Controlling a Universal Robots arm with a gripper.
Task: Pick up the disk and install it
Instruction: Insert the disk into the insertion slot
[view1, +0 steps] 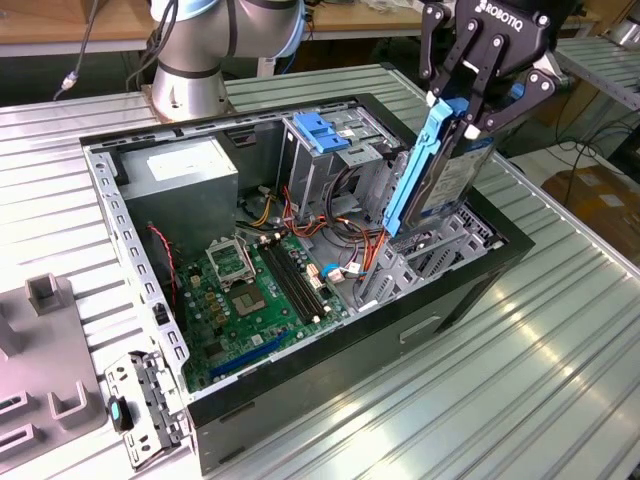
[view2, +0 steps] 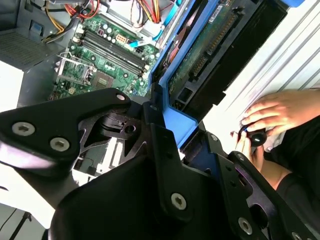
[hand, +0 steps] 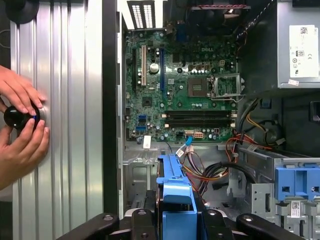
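The black fingers (view1: 497, 70) are pinched on the upper end of the disk (view1: 450, 180), one on each broad side, and it hangs from them nearly upright, its blue rail running down from the grip. In the second wrist view the disk's (view2: 215, 45) green circuit side faces out just past the fingers. Its lower end reaches into the open computer case (view1: 470, 285) at the metal bay (view1: 420, 262) directly under the fingers; whether it touches the metal there I cannot tell. Just beyond that lower end lies a tangle of red and orange cables (view1: 365, 245), and I'd say that is the main worry: a rail tab could snag a wire or catch the bay's edge, and the disk might twist in so narrow a grip at one end. Further from the fingers sits the tall cage with its light-blue latch (view1: 320, 130), then the motherboard, and the power supply (view1: 190, 170) in the far corner. Off on the ribbed surface (hand: 65, 100), well apart from the fingers, a person's hands (hand: 20, 125) rest around a black knob (hand: 17, 116).
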